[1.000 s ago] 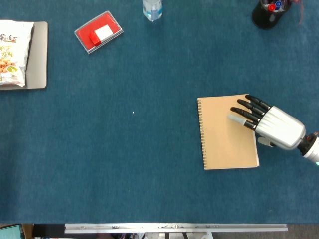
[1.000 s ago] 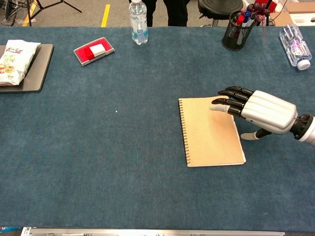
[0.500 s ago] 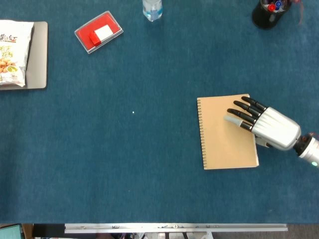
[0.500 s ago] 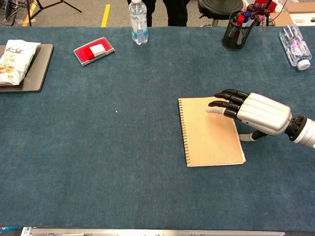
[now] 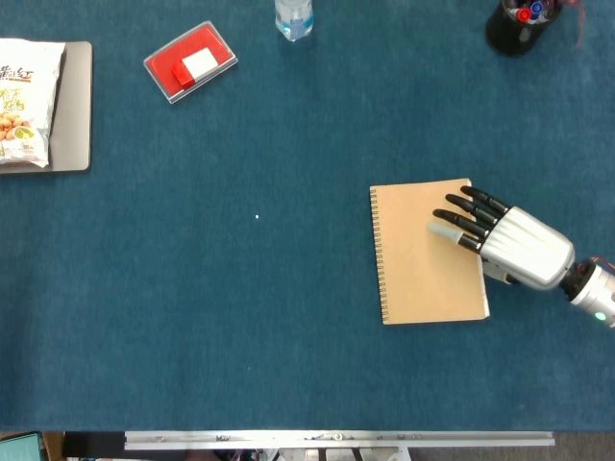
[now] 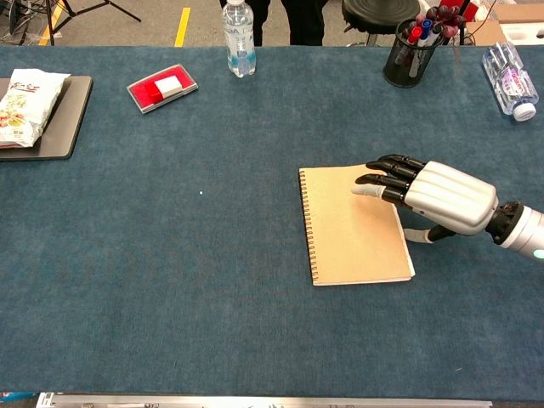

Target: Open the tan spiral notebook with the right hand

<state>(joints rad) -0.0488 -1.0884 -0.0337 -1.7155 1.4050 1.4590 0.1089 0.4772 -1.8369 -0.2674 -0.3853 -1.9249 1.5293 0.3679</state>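
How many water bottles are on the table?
2. One upright bottle stands at the far edge, right of the red box. A second bottle lies on its side at the far right, beside the pen holder; only the chest view shows it.

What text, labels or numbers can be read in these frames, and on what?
Snack bag: large red Chinese characters and smaller print, too blurred to read.
Upright bottle: label too small to read.
Lying bottle: pinkish label print, unreadable.
Red box: white patch, no legible text.
Notebook under the right hand: plain tan cover, no text.
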